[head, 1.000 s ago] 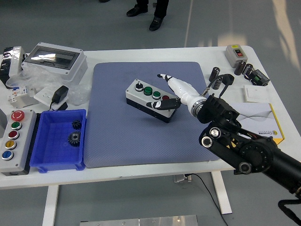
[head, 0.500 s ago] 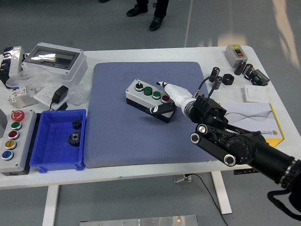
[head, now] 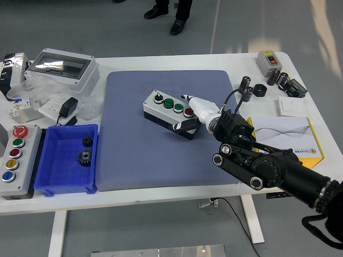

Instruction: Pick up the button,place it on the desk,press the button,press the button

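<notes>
A grey button box (head: 170, 113) with a black base lies on the blue mat (head: 161, 155), near its middle. It carries a black knob, two green buttons and a red button (head: 188, 112) at its right end. My right hand (head: 194, 111) reaches in from the lower right. One white fingertip (head: 186, 98) points just above the red button, and a black thumb (head: 185, 126) lies against the box's near side. Whether the finger touches the red button I cannot tell. The left arm is out of sight.
A blue bin (head: 67, 159) with two gears and a second button box (head: 15, 152) sit at the left. A clear-lidded enclosure (head: 60, 67) and clutter lie at the back left. Small parts (head: 257, 90), a grey switch (head: 268, 60) and a yellow box (head: 292, 136) stand at the right.
My right hand has moved left and down over the box's right end, the fingers drawing together beside the red button. The box has not moved.
</notes>
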You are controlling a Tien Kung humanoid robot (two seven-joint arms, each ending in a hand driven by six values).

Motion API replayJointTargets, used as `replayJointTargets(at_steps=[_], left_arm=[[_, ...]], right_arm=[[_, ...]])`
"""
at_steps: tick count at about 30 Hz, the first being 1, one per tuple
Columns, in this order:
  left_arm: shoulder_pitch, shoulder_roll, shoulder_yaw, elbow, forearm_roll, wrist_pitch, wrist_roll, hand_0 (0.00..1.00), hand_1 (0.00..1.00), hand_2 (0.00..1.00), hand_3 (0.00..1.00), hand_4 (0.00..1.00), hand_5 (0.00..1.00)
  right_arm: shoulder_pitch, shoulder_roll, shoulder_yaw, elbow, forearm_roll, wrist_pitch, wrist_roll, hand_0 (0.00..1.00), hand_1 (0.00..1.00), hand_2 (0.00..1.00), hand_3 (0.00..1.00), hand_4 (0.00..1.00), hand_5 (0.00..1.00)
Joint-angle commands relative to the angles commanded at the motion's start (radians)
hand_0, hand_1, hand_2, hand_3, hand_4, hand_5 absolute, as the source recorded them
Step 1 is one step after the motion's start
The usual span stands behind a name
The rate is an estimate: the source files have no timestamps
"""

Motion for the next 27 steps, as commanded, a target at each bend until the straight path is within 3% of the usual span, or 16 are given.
replayJointTargets(at_steps=[6, 7, 12, 13, 18, 19, 27], left_arm=[[-0.002, 0.001, 0.000, 0.000, 0.000, -0.003, -0.002, 0.618, 0.578, 0.550, 0.598, 0.543, 0.237], [-0.002, 0.001, -0.001, 0.000, 0.001, -0.003, -0.003, 0.618, 0.578, 0.551, 0.598, 0.541, 0.236], [-0.003, 0.002, 0.000, 0.000, 0.000, -0.004, -0.004, 0.618, 0.578, 0.551, 0.598, 0.541, 0.236], [-0.003, 0.002, -0.001, 0.000, 0.000, -0.004, -0.004, 0.617, 0.577, 0.551, 0.597, 0.540, 0.236], [-0.005, 0.003, -0.002, 0.000, 0.000, -0.004, -0.004, 0.617, 0.577, 0.551, 0.597, 0.540, 0.236], [-0.005, 0.003, -0.003, 0.000, 0.000, -0.004, -0.004, 0.617, 0.577, 0.552, 0.599, 0.538, 0.231], [-0.006, 0.003, -0.004, 0.000, 0.001, -0.003, -0.002, 0.617, 0.578, 0.552, 0.598, 0.537, 0.232]], right_arm=[[0.007, 0.006, -0.014, -0.018, -0.004, -0.002, -0.012, 0.998, 0.998, 0.998, 0.998, 0.998, 0.471], [0.008, 0.007, -0.016, -0.020, -0.004, -0.001, -0.013, 0.749, 0.946, 0.998, 0.998, 0.998, 0.480], [0.013, 0.013, -0.030, -0.029, -0.009, -0.001, -0.020, 0.749, 0.946, 0.998, 0.998, 0.998, 0.480], [0.014, 0.014, -0.033, -0.030, -0.010, -0.001, -0.021, 0.463, 0.793, 0.900, 0.998, 0.998, 0.489], [0.017, 0.015, -0.047, -0.034, -0.016, -0.005, -0.026, 0.463, 0.793, 0.900, 0.998, 0.998, 0.489], [0.017, 0.016, -0.049, -0.035, -0.017, -0.006, -0.026, 0.326, 0.691, 0.813, 0.998, 0.998, 0.429], [0.016, 0.017, -0.069, -0.039, -0.014, -0.014, -0.024, 0.293, 0.653, 0.787, 0.998, 0.987, 0.409]])
